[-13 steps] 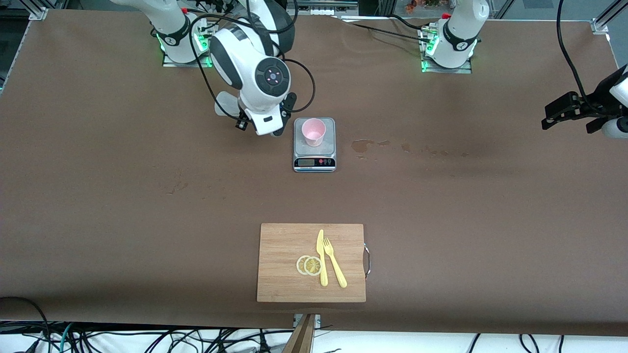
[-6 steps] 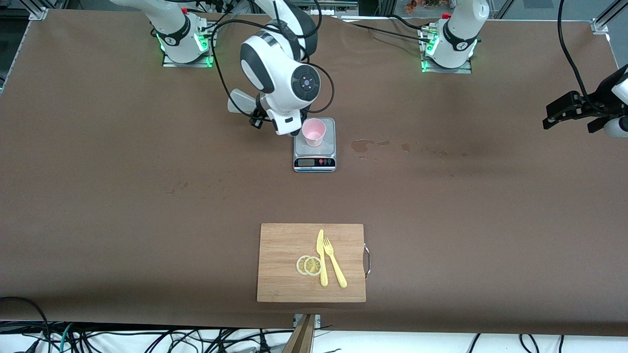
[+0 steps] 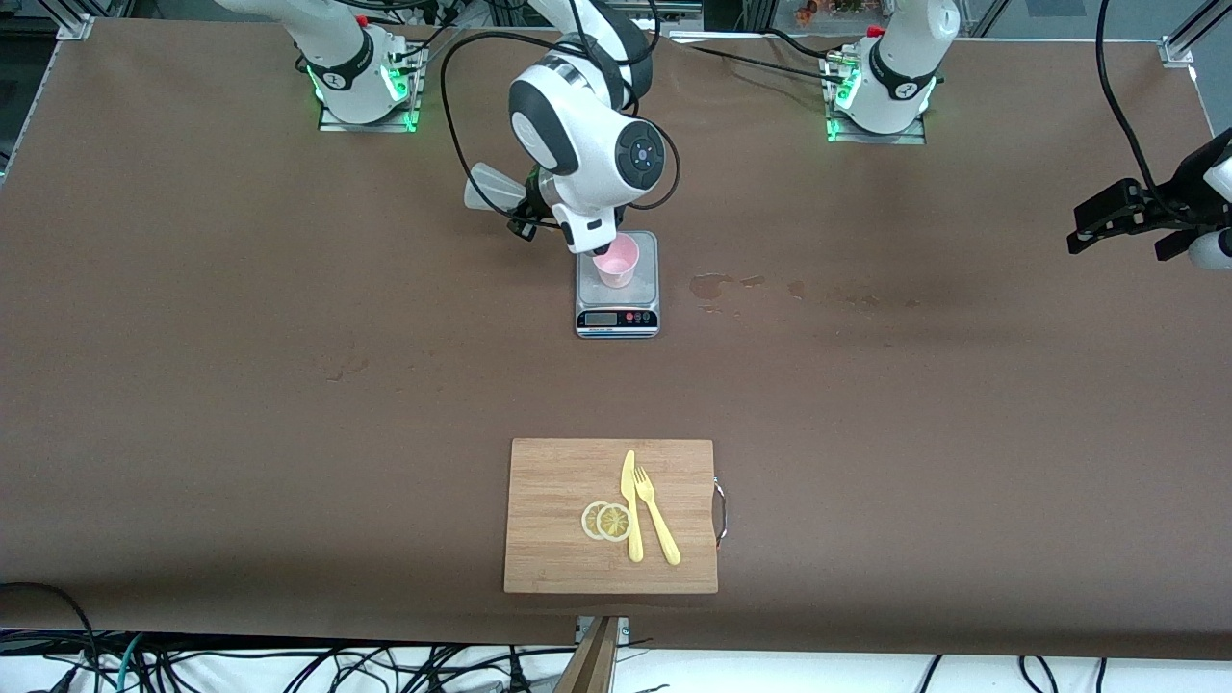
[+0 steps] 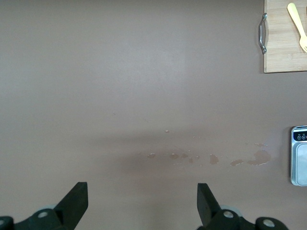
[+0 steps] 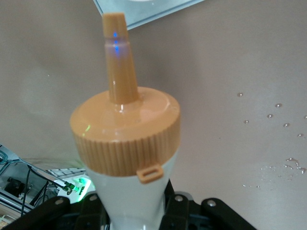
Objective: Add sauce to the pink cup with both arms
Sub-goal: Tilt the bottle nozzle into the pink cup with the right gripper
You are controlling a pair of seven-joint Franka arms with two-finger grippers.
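- Right tool (image 3: 589, 243) was shut tight on the sauce (image 5: 125, 143), over the pink cup (image 3: 616, 260) on the scale (image 3: 617, 306).
- Left tool (image 4: 142, 203) waited wide open, holding nothing.
- Step: abt to pour. Next: tip nozzle into cup & squeeze.

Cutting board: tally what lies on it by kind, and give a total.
On the cutting board:
Lemon slices: 2
Yellow knife: 1
Yellow fork: 1
Total: 4
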